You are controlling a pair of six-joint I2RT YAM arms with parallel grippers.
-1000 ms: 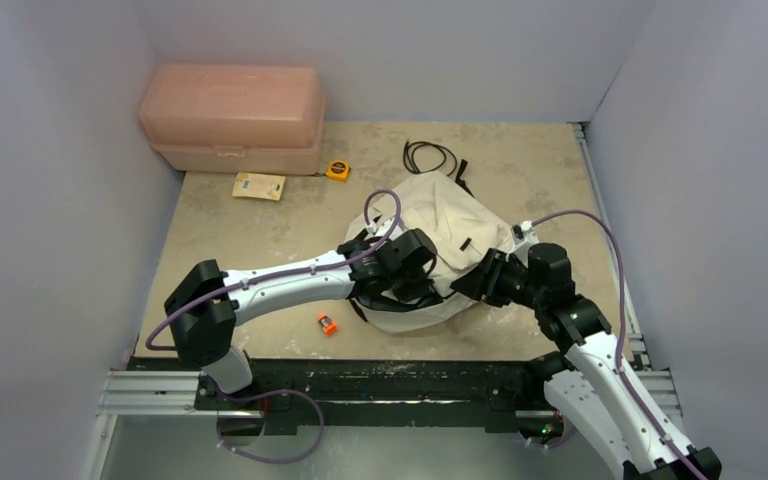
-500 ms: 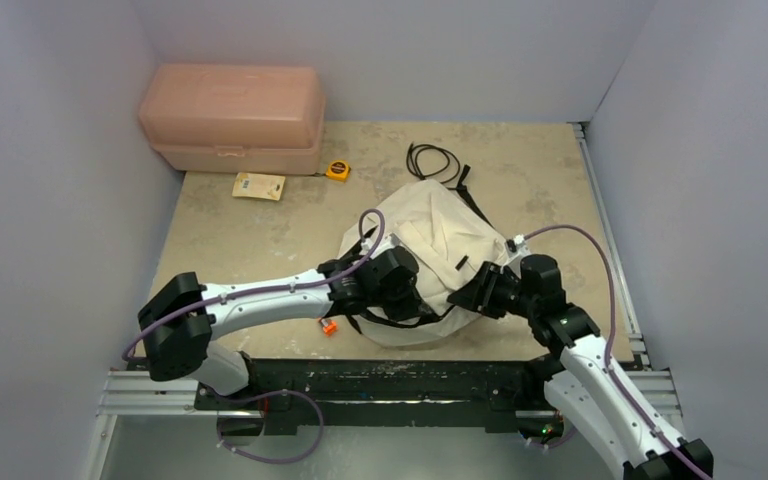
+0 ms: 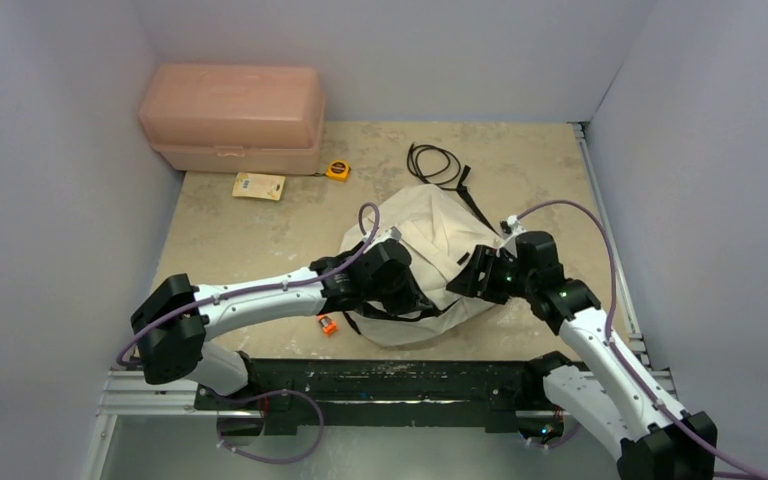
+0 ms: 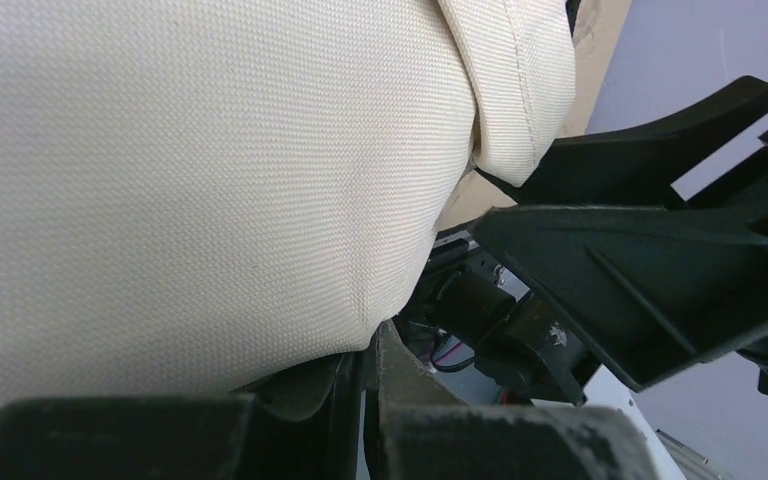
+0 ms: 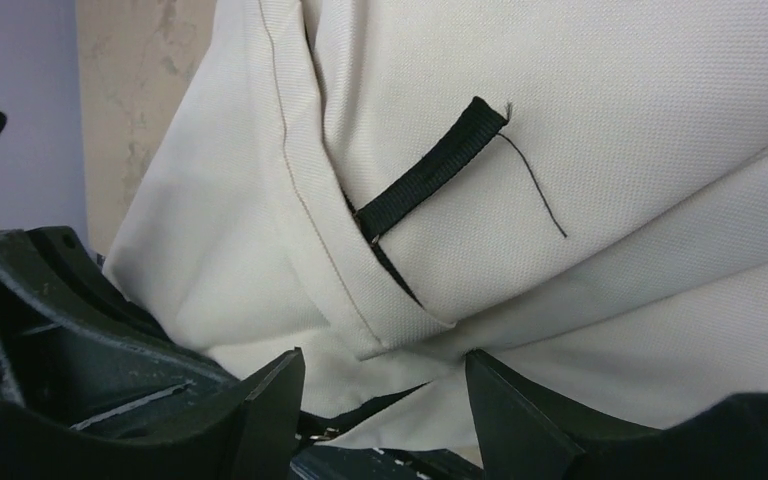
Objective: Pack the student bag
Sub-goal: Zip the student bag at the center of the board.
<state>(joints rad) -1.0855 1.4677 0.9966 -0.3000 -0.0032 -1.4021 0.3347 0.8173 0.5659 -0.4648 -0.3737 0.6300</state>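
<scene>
Two grippers met at the student bag (image 3: 430,235) in the overhead view. The cream bag lay slumped on the table (image 3: 250,250), a little right of centre and towards the near edge, with black straps trailing from its far side. The left gripper (image 3: 412,298) sat against the bag's near-left flank and the right gripper (image 3: 463,284) against its near-right flank, close to each other. Well apart from the bag, a pink box (image 3: 230,118) stood in the far-left corner, with a yellow tape measure (image 3: 337,170) and a yellow card (image 3: 259,186) just in front of it. A black cable (image 3: 432,160) lay coiled beyond the bag, and a small orange item (image 3: 327,324) rested by the near edge, left of the left gripper.

From the left wrist, woven cream cloth filled most of the picture. The left gripper's fingers (image 4: 420,430) were pressed together at the bottom, right under the bulge of the bag — whether any fabric or strap was nipped between them could not be told. The right gripper's black fingers (image 4: 640,280) showed on the right, just beside a folded hem.

From the right wrist, the fingers (image 5: 260,410) stood spread, holding nothing, with a fold of the bag in the gap beyond them (touching or not was unclear). A short black loop (image 5: 430,170) was sewn into a seam above, a loose thread (image 5: 535,185) hanging from its end
</scene>
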